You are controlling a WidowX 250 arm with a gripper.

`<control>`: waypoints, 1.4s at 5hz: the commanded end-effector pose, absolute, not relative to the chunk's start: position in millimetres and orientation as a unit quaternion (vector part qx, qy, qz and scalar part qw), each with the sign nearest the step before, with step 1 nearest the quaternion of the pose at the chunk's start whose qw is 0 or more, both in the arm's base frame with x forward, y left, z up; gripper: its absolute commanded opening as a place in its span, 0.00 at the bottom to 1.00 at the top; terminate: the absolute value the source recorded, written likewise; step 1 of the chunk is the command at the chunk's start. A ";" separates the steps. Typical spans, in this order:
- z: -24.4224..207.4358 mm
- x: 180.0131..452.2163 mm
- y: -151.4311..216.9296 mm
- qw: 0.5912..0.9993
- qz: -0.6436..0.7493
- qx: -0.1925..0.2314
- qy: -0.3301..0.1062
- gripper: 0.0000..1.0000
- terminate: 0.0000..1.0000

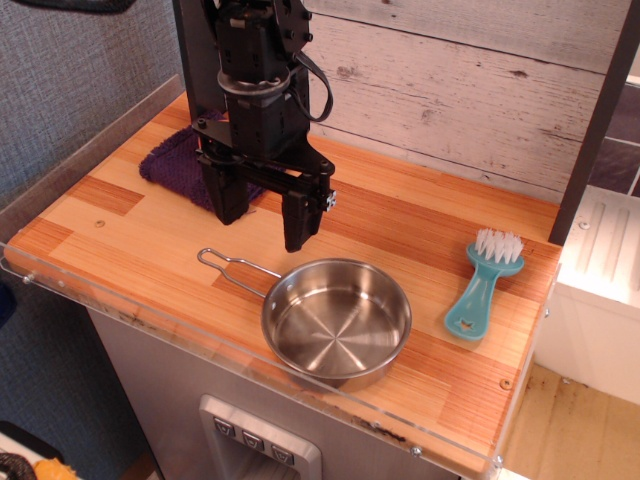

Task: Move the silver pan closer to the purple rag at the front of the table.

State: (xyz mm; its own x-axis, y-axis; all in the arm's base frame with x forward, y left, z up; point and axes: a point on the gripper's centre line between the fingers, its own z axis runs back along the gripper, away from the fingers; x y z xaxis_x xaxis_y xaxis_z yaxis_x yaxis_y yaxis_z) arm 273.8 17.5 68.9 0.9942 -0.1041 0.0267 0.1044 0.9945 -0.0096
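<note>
The silver pan (337, 321) sits near the front edge of the wooden table (120, 235), right of centre, with its wire loop handle (232, 268) pointing left. The purple rag (180, 165) lies at the back left of the table, partly hidden behind the arm. My black gripper (262, 225) hangs above the table between the rag and the pan, just behind the handle. Its two fingers are spread apart and hold nothing.
A turquoise brush with white bristles (485, 283) lies at the right side of the table. Clear acrylic edging (250, 375) runs along the front and right edges. A whitewashed plank wall (450, 90) stands behind, with a dark post (595, 120) at the right.
</note>
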 end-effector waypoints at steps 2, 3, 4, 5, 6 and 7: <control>66.9 268.3 -31.8 0.996 -0.092 -0.010 -0.021 1.00 0.00; 58.9 257.8 -74.1 0.992 -0.122 -0.012 -0.019 1.00 0.00; 57.1 244.7 -106.8 0.989 -0.142 0.001 -0.034 1.00 0.00; 41.1 238.0 -118.2 0.992 -0.122 -0.002 -0.033 1.00 0.00; 24.8 239.6 -110.9 0.994 -0.102 0.012 -0.026 1.00 0.00; 14.5 242.2 -99.8 0.995 -0.095 0.020 -0.014 1.00 0.00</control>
